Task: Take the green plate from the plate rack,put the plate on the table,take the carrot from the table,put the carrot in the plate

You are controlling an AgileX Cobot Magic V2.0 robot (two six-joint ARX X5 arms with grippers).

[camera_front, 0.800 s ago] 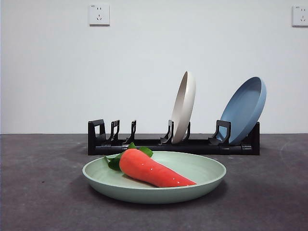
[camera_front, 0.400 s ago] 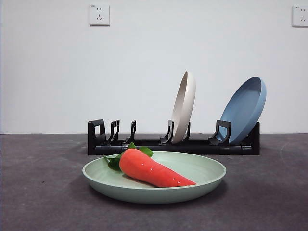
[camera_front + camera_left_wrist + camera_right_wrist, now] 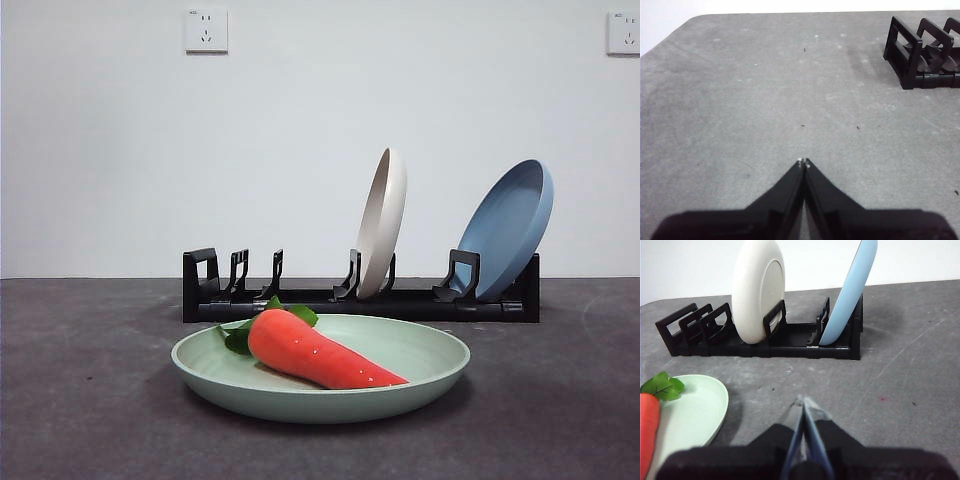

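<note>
Nothing differs from a second ago: every object in the front view sits exactly where it was. The green plate (image 3: 320,368) lies flat on the surface (image 3: 90,400), near its front edge and about midway between the side edges. The carrot (image 3: 320,352) lies in the plate, its green leaves at the thick end pointing toward the rack and its tip resting against the plate's inner wall. Behind the plate, toward the far edge, the plate rack (image 3: 360,300) stands with the cream-white plate (image 3: 382,222) upright in a middle slot and the blue plate (image 3: 510,228) leaning in the end slot; the slots at the other end hold nothing.

The left claw (image 3: 803,162) is clenched, tips together, grasping nothing, over bare surface well short of the far edge, with the empty end of the rack (image 3: 925,52) off to one side. The right claw (image 3: 803,401) is likewise clenched and empty, hanging over the surface just beside the green plate's rim (image 3: 715,400), facing the rack and both standing plates.
</note>
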